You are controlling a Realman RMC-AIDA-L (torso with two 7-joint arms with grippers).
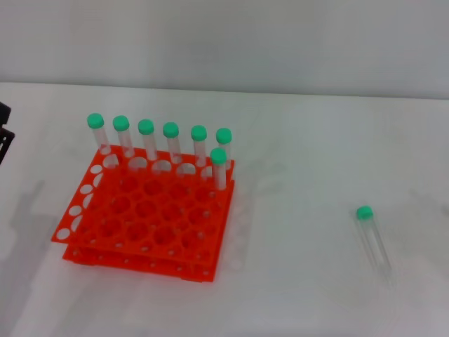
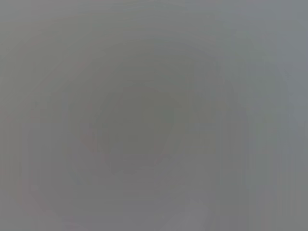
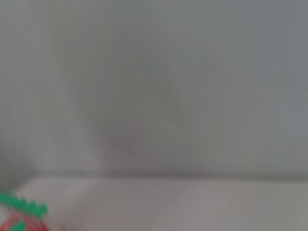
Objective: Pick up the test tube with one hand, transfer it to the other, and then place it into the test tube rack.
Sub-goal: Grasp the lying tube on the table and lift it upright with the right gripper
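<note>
The test tube lies flat on the white table at the right, clear, with its green cap pointing away from me. The orange-red test tube rack stands at the left, with several green-capped tubes upright along its far row and one more just in front at that row's right end. A black part of my left arm shows at the far left edge, clear of the rack. My right gripper is out of view. The right wrist view catches only a corner of the rack and the green caps.
The white table ends at a pale wall behind. Bare tabletop lies between the rack and the lying tube. The left wrist view shows only plain grey.
</note>
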